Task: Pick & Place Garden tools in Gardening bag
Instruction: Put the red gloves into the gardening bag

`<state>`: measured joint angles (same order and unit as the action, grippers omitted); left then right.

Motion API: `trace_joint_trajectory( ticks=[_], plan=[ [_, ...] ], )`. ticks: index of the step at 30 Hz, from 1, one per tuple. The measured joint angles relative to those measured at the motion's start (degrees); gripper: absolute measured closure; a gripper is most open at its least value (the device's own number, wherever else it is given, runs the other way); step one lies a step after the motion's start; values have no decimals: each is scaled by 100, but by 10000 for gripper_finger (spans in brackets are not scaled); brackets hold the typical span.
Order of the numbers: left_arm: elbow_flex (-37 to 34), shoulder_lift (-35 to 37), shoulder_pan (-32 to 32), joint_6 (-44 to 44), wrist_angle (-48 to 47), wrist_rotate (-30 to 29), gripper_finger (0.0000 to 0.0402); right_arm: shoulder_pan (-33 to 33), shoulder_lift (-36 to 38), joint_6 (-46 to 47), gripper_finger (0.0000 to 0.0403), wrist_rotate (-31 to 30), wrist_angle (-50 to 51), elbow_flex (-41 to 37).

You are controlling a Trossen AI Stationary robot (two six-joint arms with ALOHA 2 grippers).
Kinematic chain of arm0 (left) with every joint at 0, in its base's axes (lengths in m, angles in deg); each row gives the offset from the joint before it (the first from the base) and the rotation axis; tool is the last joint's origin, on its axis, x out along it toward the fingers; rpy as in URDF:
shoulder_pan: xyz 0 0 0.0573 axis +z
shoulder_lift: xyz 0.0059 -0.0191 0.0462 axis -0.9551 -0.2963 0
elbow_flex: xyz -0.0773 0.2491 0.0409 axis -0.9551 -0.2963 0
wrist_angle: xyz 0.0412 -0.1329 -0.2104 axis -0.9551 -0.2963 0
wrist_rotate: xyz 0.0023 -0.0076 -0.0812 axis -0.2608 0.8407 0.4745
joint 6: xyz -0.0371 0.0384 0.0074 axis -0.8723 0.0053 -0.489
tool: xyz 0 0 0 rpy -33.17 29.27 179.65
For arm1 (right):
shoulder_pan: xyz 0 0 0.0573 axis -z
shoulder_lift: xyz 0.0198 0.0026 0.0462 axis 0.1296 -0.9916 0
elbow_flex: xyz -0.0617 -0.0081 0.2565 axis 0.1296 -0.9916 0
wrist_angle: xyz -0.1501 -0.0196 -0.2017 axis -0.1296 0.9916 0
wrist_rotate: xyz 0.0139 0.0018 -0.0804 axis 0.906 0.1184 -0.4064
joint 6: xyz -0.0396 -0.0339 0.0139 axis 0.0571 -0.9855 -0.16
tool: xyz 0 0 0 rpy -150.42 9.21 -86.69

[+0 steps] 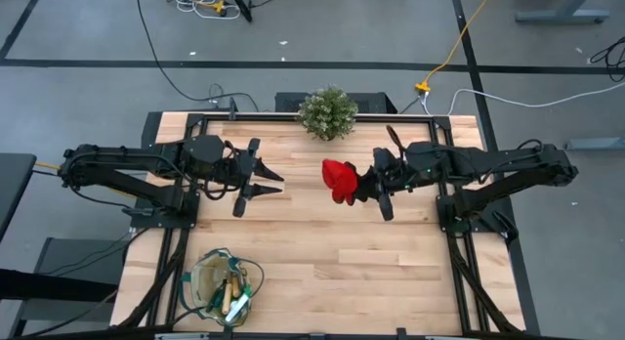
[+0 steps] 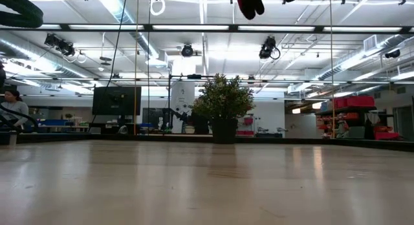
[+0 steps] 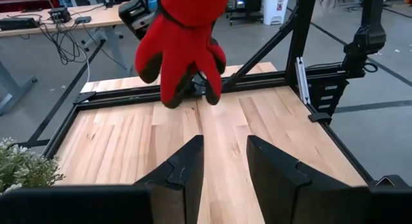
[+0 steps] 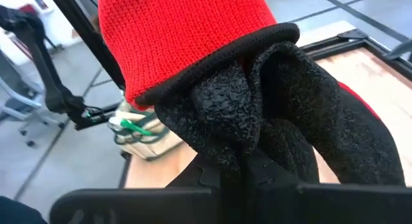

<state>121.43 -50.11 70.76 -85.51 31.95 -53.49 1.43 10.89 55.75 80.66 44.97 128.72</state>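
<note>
- Right gripper (image 1: 363, 187) fingers are clamped on the black-and-red glove (image 1: 339, 180), which hangs limp mid-frame in the high view, clear of the table (image 1: 332, 252).
- Left gripper (image 3: 222, 161) fingers stand parted with nothing between them; it hovers left of centre, facing the glove.
- Gardening bag (image 1: 226, 286) sits at bottom left of the high view, with tools already showing inside.
- Risk: the bag is well apart from the glove, on the left arm's side. A long carry or handover could let the floppy fabric slip.
- Risk: dangling fingers could snag the bag's rim or handles and tip it.
- Grip depth is hard to judge; the right wrist view is mostly filled by glove.
</note>
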Motion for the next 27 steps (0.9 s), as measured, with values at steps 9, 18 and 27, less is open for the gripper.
trace_joint_trajectory(
  ticks=[9,18,27],
  plan=[
    [-8,149,0,504,-9,4,278,50,13,212,389,-58,-45,626],
    [-6,300,0,550,6,-7,278,208,13,385,389,-90,-34,1239],
    [-6,367,0,607,-14,-15,278,269,11,692,389,-91,-63,1357]
  ],
)
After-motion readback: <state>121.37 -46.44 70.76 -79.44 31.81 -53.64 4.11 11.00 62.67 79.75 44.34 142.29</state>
